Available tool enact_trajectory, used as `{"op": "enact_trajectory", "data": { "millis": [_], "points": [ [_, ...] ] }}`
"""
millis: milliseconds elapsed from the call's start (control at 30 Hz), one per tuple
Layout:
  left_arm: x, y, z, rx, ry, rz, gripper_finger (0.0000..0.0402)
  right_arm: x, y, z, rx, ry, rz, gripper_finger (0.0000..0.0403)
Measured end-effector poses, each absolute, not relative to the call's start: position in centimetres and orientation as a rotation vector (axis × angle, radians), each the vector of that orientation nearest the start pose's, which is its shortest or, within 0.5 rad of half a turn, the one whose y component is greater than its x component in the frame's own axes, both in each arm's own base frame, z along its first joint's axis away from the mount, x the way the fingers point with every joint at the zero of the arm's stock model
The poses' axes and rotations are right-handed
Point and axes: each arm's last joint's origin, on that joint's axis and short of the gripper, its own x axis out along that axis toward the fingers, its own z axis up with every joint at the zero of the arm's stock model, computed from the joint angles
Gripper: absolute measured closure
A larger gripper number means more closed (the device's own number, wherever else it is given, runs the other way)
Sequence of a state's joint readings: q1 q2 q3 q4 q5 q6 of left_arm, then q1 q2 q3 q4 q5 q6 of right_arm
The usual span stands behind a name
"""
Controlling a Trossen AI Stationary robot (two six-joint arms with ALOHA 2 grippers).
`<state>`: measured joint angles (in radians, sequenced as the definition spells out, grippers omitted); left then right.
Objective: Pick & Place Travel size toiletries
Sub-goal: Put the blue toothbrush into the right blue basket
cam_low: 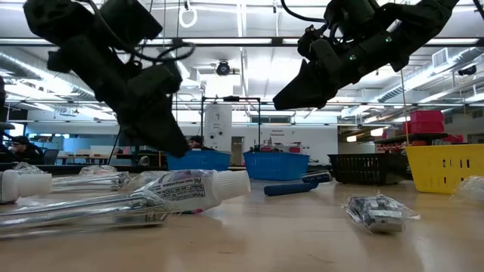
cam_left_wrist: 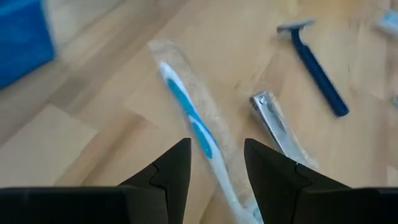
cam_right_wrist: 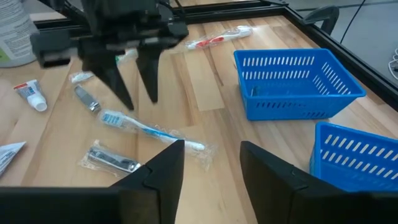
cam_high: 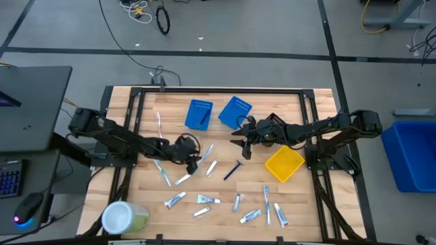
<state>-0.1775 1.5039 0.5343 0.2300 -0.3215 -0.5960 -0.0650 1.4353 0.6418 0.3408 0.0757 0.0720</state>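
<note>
The left arm's dark two-finger gripper (cam_right_wrist: 134,84) hangs with jaws apart over a wrapped white-and-blue toothbrush (cam_left_wrist: 189,127) lying flat on the wooden table (cam_high: 300,204). The right gripper (cam_high: 243,144), jaws also apart and empty, hovers near two blue mesh baskets (cam_high: 199,114). Small white tubes (cam_high: 175,200) lie scattered nearer the table's front edge.

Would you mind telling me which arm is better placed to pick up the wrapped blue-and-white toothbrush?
Left, probably: the left gripper hangs open right over the wrapped blue-and-white toothbrush, while the open right gripper is farther off, by the blue bins.
</note>
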Motion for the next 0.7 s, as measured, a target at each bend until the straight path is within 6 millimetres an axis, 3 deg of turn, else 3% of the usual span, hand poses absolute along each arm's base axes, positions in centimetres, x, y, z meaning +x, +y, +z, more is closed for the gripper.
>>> {"op": "enact_trajectory", "data": {
  "millis": [400, 533, 700],
  "points": [
    [28.5, -4.3, 10.5, -0.346, 0.754, 0.354, 0.0251, 28.5, -2.1, 19.0, 0.104, 0.445, -0.163, 0.0227],
    [28.7, -4.2, 10.1, -0.384, 0.749, 0.391, 0.0290, 28.5, -2.1, 19.0, 0.104, 0.446, -0.163, 0.0227],
    [28.7, -4.1, 10.4, -0.409, 0.712, 0.421, 0.0371, 28.5, -2.1, 19.0, 0.104, 0.447, -0.163, 0.0237]
  ]
}}
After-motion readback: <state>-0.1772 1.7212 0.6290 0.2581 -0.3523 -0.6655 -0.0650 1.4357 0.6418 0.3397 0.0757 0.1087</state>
